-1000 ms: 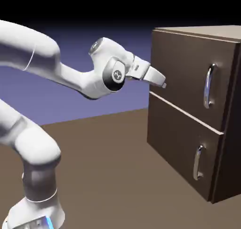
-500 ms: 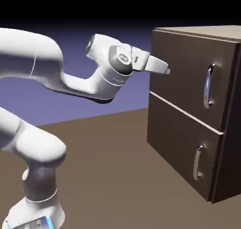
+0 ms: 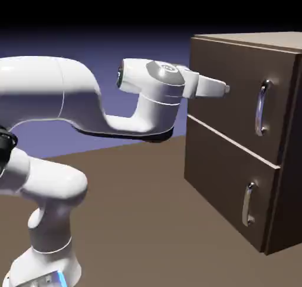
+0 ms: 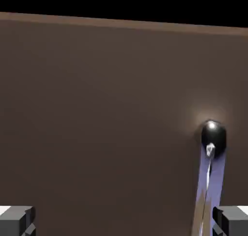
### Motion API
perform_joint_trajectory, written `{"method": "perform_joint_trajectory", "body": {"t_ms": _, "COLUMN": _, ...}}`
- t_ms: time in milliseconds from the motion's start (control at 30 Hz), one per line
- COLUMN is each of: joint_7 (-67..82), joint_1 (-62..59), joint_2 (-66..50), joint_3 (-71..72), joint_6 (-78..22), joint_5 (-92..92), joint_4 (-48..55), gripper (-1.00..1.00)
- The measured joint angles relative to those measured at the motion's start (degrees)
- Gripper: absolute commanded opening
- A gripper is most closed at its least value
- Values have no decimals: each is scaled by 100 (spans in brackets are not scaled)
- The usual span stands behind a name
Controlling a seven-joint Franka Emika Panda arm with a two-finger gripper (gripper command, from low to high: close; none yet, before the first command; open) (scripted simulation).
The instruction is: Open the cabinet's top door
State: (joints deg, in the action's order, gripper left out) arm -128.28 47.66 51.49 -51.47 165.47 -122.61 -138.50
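Outward from the hand [image 3: 226, 89], its fingertips are spread wide with nothing between them, pointing toward three o'clock in the exterior view, near the cabinet's top door [image 3: 236, 85]. That door is shut, its upright silver handle [image 3: 260, 108] just beyond the fingertips. In the hand view the handle sits at four o'clock. Below, toward six o'clock from the top door, is the closed lower door [image 3: 221, 174] with its smaller handle [image 3: 248, 204].

Exterior view: arm [image 3: 44, 88] showing glossy white, cabinet [image 3: 236, 138] at right showing dark brown, pale line crossing between its doors, handles [image 3: 260, 108] gleaming silver. Blue-violet backdrop [image 3: 147, 47] fading black along the frame's top.
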Motion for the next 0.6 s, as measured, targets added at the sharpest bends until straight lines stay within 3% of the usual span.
{"method": "perform_joint_trajectory", "body": {"t_ms": 600, "joint_7": -2992, "joint_1": 1638, "joint_2": 656, "joint_3": -1794, "joint_6": -298, "joint_5": -4275, "joint_4": 784, "gripper": 0}}
